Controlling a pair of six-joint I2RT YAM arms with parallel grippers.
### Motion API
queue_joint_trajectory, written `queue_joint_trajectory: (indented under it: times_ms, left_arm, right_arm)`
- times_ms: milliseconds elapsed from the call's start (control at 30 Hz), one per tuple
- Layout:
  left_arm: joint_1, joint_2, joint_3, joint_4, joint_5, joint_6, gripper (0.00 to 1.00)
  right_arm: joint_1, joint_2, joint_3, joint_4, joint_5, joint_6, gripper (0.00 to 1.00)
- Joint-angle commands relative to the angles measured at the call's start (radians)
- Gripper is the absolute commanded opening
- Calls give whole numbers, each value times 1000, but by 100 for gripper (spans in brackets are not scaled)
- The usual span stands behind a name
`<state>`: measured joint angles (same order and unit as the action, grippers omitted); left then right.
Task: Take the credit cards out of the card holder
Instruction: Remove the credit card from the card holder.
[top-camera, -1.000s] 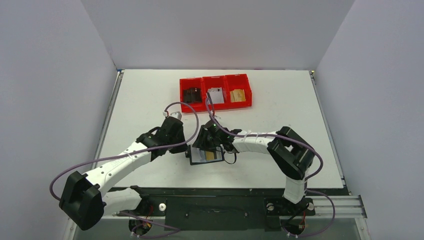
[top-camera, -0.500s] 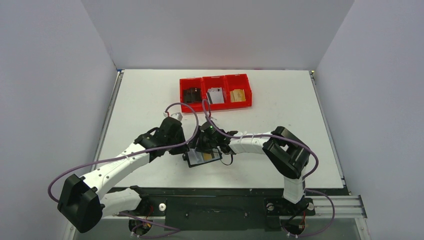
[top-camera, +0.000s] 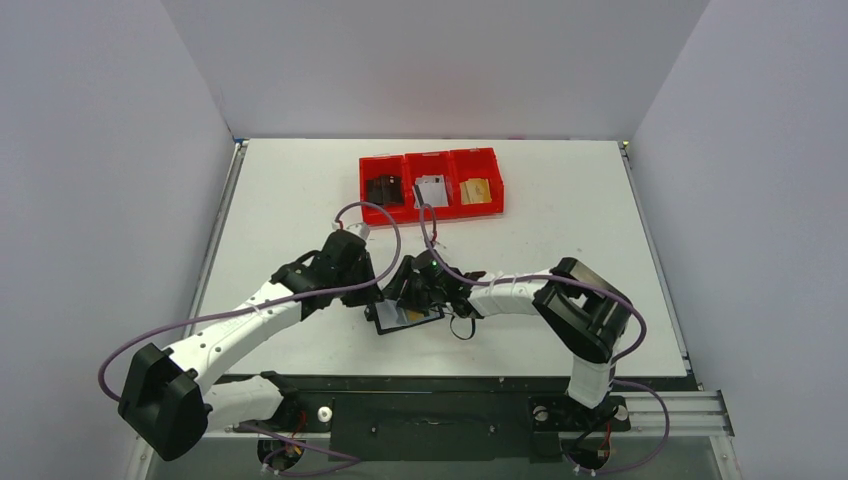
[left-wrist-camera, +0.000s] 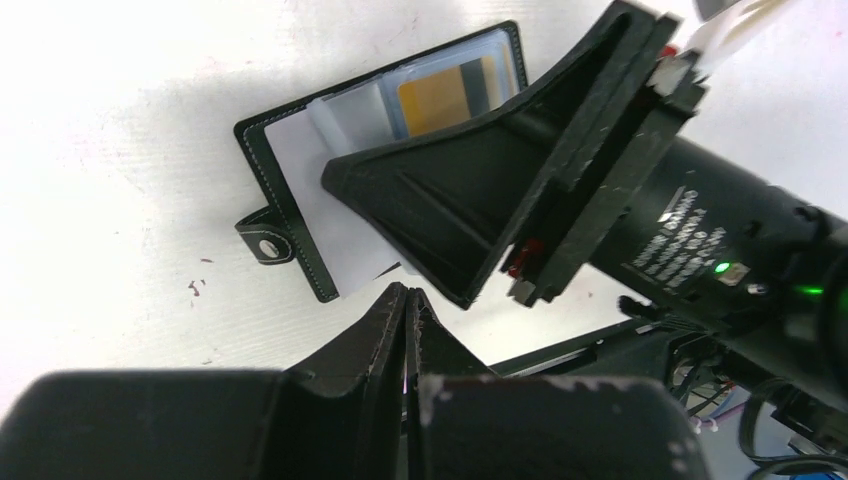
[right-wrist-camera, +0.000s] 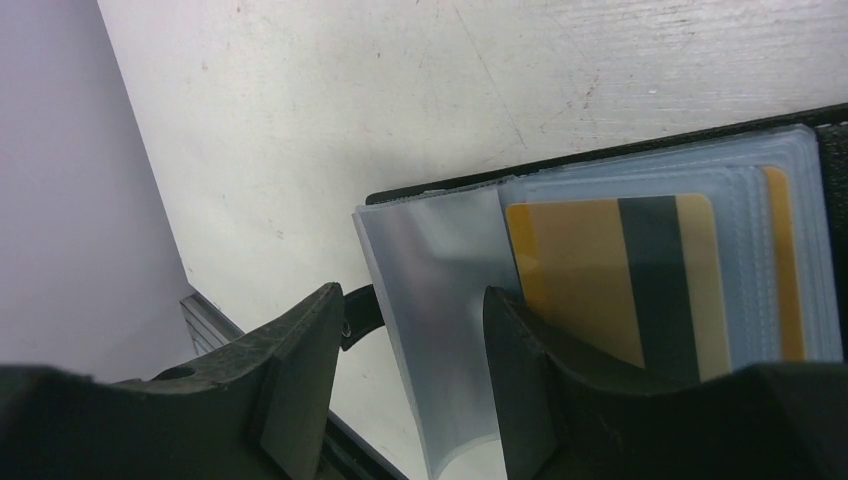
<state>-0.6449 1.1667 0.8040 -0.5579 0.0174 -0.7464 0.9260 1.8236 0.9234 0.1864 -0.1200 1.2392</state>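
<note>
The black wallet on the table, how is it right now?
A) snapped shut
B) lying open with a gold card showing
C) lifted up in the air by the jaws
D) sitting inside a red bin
B: the card holder lies open and flat on the table, and a gold card with a dark stripe shows through its clear sleeve.

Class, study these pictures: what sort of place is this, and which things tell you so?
Probably a robotics lab test cell: a left arm and a right arm bolted at the edge of a white table, plain walls boxing it in, and a row of red bins.
</note>
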Motion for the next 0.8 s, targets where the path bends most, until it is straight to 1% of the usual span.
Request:
queue_joint_trajectory:
  times_ms: [0,267,467,533,567,633,767]
  left_arm:
    - [5,5,75,28,16,-1,0]
    - [7,31,115,23,8,-1,0]
    - [21,71,135,22,7,0,0]
    - [35,94,148,22,17,-4,0]
    - [42,101,152,23,26,-6,0]
    - [62,122,161,31,39,-12,0]
    - [133,149,165,54,78,-32,0]
  right_arm:
    - [28,-54,0,62,42,21,50]
    - [67,-70,-8,31,93,-4,46]
    - [97,-49,62,-77,117,-59,43]
    - [101,-29,73,-93,117,-63,39]
    - [102,-18,77,-97,117,-67,34]
    - [102,-2,87,-108,117,-75,29]
    - [106,20,102,-125,115,-92,22]
